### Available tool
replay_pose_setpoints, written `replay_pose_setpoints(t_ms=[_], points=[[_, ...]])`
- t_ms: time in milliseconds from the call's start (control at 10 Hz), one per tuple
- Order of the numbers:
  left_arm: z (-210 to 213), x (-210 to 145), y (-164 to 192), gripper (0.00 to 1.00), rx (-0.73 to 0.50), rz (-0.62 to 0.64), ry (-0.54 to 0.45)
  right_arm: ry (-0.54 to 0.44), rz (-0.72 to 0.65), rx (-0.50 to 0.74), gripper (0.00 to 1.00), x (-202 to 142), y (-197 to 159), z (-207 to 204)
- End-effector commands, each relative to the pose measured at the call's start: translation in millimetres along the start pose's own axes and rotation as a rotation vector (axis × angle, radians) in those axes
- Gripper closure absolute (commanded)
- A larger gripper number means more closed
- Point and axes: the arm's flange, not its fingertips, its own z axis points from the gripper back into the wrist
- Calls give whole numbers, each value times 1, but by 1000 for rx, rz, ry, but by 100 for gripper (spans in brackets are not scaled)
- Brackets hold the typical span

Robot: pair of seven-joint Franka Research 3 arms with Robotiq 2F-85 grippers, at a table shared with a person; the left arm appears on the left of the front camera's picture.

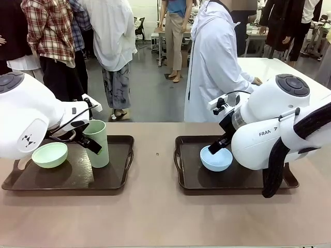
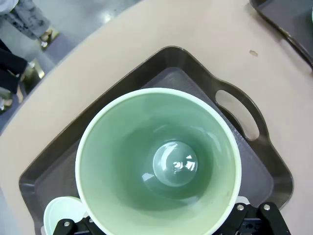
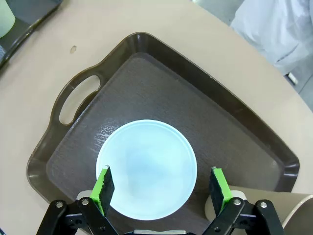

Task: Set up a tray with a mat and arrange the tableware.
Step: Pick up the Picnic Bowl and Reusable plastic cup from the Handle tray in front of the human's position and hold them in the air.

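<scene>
On the left tray (image 1: pixel 67 188) a pale green bowl (image 1: pixel 49 154) sits beside a tall pale green cup (image 1: pixel 99 155) that stands upright. My left gripper (image 1: pixel 92 143) is open, one finger on each side of the cup. From the left wrist I look straight down into the cup (image 2: pixel 159 161), with the bowl (image 2: pixel 61 213) at its lower left and the bare tray under it. On the right tray (image 1: pixel 207 187) lies a light blue bowl (image 1: pixel 216 158). My right gripper (image 3: pixel 161 183) hangs open over that bowl (image 3: pixel 146 166), which rests on the bare dark tray (image 3: pixel 161 93). A tan-brown cup (image 3: pixel 288 208) shows at the corner.
The two trays lie side by side on the tan table (image 1: pixel 155 217), with a bare strip between them. A person in a white coat (image 1: pixel 217 67) stands at the far side. Several other people stand farther back.
</scene>
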Motion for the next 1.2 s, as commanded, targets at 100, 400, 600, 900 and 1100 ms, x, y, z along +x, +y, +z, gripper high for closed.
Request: replay_pose_setpoints(t_ms=[100, 400, 600, 900, 1100], points=[[0, 0, 0, 0, 0, 0, 0, 0, 0, 0, 0, 0, 0, 0], [0, 0, 0, 0, 0, 0, 0, 0, 0, 0, 0, 0, 0, 0], [0, 0, 0, 0, 0, 0, 0, 0, 0, 0, 0, 0, 0, 0], [45, -9, -7, 0, 51, 42, 22, 133, -108, 17, 0, 16, 15, 56], [91, -26, -10, 0, 57, 115, 76, 208, -159, 26, 0, 9, 33, 115]])
